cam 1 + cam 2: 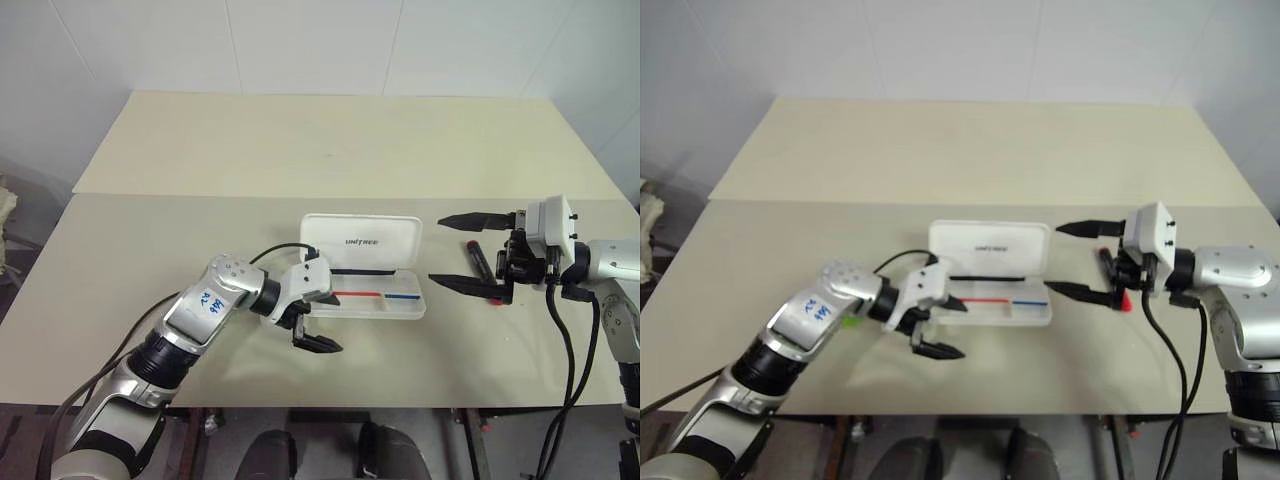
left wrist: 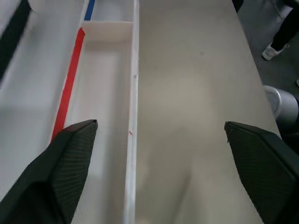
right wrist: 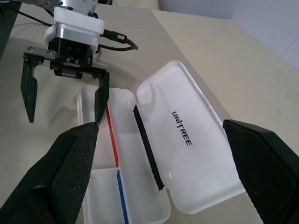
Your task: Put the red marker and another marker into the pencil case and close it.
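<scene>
We have both the left gripper point(image 1: 315, 325) and right gripper point(image 1: 468, 252) spread wide and empty beside the open pencil case point(image 1: 372, 283), and reaching for the red marker point(image 1: 477, 259) lying under the right gripper risks knocking it away.

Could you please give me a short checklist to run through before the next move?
1. Pencil case lid open: ok.
2. Left gripper open and empty: ok.
3. Right gripper open and empty: ok.
4. Red marker in the case: not ok; it lies on the table right of the case, by the right gripper.
5. Second marker in the case: cannot tell; the tray parts that show are bare.
</scene>
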You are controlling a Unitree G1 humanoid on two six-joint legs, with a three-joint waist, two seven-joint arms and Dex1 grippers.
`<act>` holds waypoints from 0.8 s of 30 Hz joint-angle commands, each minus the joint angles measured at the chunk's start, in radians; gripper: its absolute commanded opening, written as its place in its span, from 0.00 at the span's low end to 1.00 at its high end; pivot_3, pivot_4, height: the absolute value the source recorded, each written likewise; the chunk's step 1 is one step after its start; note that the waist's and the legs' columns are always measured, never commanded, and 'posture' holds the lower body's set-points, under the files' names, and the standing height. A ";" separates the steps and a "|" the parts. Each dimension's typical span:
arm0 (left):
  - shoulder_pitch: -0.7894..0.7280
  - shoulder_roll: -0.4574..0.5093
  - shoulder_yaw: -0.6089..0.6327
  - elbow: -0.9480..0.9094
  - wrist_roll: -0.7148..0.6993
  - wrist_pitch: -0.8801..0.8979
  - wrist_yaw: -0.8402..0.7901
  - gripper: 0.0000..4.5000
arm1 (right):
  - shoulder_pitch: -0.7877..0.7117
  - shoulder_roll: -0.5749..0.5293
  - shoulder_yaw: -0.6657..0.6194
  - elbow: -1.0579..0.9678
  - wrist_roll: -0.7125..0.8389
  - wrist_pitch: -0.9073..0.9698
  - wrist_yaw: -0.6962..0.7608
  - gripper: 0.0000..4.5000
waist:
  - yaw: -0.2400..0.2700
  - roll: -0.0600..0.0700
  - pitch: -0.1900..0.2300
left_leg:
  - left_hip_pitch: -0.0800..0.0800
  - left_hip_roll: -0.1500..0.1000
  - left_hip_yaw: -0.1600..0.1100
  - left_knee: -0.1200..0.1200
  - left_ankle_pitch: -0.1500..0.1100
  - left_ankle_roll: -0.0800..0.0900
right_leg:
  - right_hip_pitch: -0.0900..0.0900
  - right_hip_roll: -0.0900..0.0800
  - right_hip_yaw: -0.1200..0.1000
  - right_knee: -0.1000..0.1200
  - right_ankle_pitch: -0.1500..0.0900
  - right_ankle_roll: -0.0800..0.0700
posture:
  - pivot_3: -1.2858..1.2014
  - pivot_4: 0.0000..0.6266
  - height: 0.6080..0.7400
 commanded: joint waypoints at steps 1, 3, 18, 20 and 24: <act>0.022 0.009 0.034 -0.051 -0.042 0.003 0.003 0.99 | -0.016 0.009 -0.008 -0.019 0.003 -0.017 -0.009 1.00 | -0.002 0.000 0.000 | 0.000 0.000 0.000 0.000 0.000 0.000 | 0.000 0.000 0.000 0.000 0.000 0.000 | 0.52 0.24 1.00; 0.035 0.007 0.056 -0.051 -0.057 -0.006 0.016 0.99 | -0.013 0.015 -0.009 -0.018 0.001 -0.015 -0.014 1.00 | -0.002 0.000 0.000 | 0.000 0.000 0.000 0.000 0.000 0.000 | 0.000 0.000 0.000 0.000 0.000 0.000 | 0.52 0.24 1.00; 0.214 -0.031 0.298 -0.057 -0.225 -0.310 0.006 0.99 | 0.140 0.050 -0.092 -0.015 -0.125 0.258 -0.503 1.00 | -0.002 0.000 0.000 | -0.001 0.000 -0.001 0.000 0.000 0.000 | 0.000 -0.001 0.000 0.000 0.000 0.000 | 0.52 0.24 1.00; 0.233 -0.026 0.347 -0.087 -0.276 -0.303 0.011 0.99 | 0.164 0.079 -0.097 -0.008 -0.152 0.280 -0.578 1.00 | -0.003 0.000 0.000 | 0.000 0.000 -0.001 0.000 0.000 0.000 | 0.000 -0.001 0.000 0.000 0.000 0.000 | 0.52 0.24 1.00; 0.268 0.020 0.458 -0.156 -0.380 -0.237 0.041 0.99 | 0.206 0.147 -0.082 0.013 -0.187 0.298 -0.664 1.00 | -0.005 0.000 0.000 | 0.000 0.000 -0.001 0.000 0.000 0.000 | 0.000 -0.001 0.001 0.002 0.000 0.000 | 0.52 0.24 1.00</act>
